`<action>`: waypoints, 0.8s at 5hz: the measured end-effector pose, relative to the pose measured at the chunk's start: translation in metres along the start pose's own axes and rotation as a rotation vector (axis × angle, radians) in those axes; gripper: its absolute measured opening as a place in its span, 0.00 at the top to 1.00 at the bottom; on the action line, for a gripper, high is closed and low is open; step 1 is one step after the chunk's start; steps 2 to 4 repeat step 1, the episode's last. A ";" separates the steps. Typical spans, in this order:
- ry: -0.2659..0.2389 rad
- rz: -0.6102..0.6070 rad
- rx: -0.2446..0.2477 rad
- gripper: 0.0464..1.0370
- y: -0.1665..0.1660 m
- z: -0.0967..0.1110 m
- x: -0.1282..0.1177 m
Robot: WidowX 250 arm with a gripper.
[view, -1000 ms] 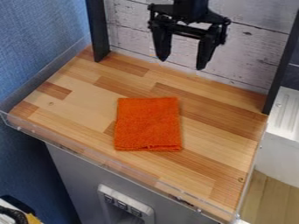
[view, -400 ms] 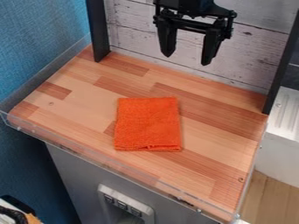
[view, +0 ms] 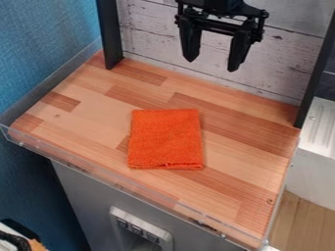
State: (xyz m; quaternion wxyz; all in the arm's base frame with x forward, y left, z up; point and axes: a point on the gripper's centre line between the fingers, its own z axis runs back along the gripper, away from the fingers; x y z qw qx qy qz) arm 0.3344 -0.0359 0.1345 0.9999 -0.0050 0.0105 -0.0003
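Note:
The black gripper (view: 212, 65) hangs near the top edge of the camera view, right of centre, in front of the whitewashed plank wall. Its two fingers point down and stand wide apart with nothing between them. An orange cloth (view: 165, 139), folded into a rough rectangle, lies flat around the middle of the wooden surface (view: 239, 147). The cloth is below and to the left of the gripper in the view, and the two are apart.
Dark upright posts (view: 109, 34) stand at the back left and at the right (view: 317, 73). A low transparent rim (view: 98, 174) runs along the front edge. Beyond the right side is a white ribbed unit (view: 321, 127).
From a second ago the gripper has shifted a little right and slightly up in the view, its fingers still spread. The cloth lies as before. The colours of the scene have changed slightly.

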 end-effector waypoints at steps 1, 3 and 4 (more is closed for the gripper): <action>0.006 -0.008 0.004 0.04 0.000 -0.002 0.000; 0.006 -0.008 0.004 0.04 0.000 -0.002 0.000; 0.006 -0.008 0.004 0.04 0.000 -0.002 0.000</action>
